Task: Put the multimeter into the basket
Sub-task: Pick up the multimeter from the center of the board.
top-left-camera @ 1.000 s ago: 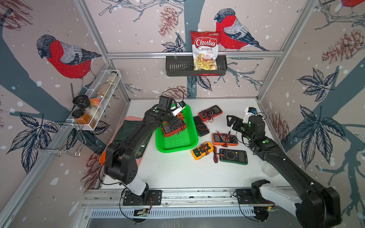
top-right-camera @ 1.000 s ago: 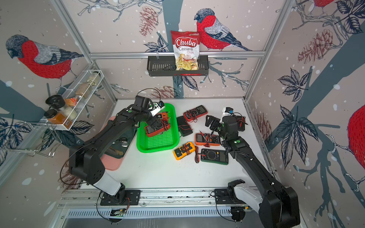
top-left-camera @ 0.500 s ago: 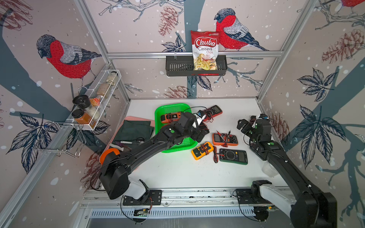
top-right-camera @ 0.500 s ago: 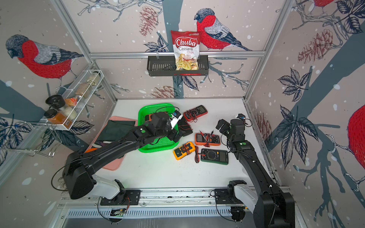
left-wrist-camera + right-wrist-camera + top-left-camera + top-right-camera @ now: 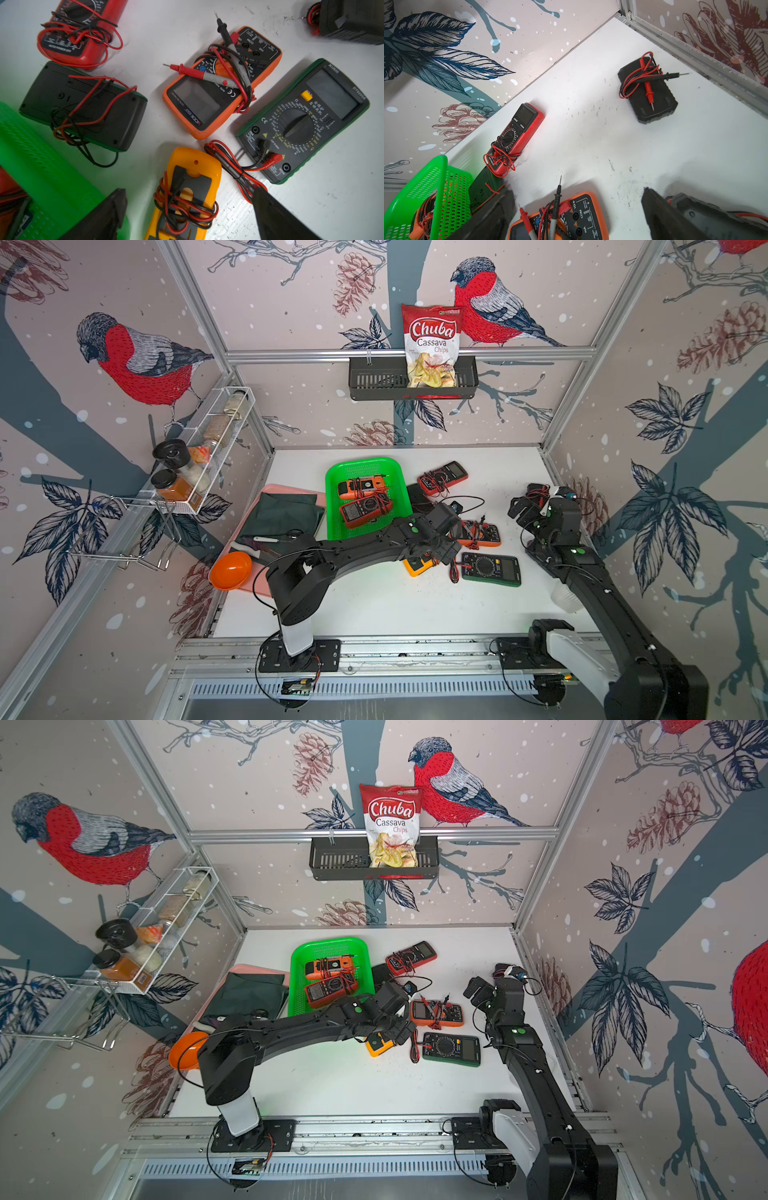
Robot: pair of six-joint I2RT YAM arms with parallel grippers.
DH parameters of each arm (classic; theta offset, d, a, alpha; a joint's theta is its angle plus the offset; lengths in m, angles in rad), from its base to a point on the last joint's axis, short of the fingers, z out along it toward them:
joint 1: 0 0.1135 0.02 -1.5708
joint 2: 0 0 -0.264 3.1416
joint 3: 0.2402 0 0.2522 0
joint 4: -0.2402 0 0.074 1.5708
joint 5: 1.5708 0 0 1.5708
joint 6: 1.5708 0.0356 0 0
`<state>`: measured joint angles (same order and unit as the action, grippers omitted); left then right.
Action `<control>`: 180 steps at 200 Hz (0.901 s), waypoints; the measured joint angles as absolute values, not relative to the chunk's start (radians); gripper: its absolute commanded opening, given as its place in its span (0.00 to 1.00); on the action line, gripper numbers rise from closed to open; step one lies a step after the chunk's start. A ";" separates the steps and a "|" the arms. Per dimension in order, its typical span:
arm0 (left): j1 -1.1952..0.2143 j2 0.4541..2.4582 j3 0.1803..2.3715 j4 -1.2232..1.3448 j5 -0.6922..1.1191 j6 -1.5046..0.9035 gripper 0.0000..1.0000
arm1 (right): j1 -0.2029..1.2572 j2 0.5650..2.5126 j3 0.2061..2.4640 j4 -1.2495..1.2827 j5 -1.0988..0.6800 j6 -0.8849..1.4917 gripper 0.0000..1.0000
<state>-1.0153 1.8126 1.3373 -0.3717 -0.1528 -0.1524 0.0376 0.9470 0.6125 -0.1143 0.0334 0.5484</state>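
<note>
Left hand (image 5: pixel 190 190): fingers spread wide, gripping nothing, poised over the yellow multimeter (image 5: pixel 194 160). That multimeter lies flat on the bench (image 5: pixel 374 605) with its leads wound round it. In the left wrist view its body sits between the two fingertips, with no contact visible. It is outside the green basket (image 5: pixel 365 460), near the basket's front right corner. Right hand (image 5: pixel 577 191): also wide open and empty, above the bench toward the right wall, with an orange multimeter (image 5: pixel 583 207) below it. Basket contents: two multimeters in orange cases, rear multimeter (image 5: pixel 361 488) and front multimeter (image 5: pixel 365 510), both with wrapped leads. Loose on the bench: a red multimeter (image 5: pixel 442 477), a dark green multimeter (image 5: pixel 492 568), and a face-down multimeter (image 5: pixel 83 104) just beside the basket's right wall. Black wall shelf (image 5: pixel 374 385) holds a bag of chips (image 5: pixel 432 344). White wire rack (image 5: pixel 197 499) holds spice jars (image 5: pixel 174 489).
</note>
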 measured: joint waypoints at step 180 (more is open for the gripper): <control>-1.017 2.041 1.458 -0.539 -0.142 -0.105 0.98 | 0.012 0.949 0.588 -0.105 0.003 0.548 1.00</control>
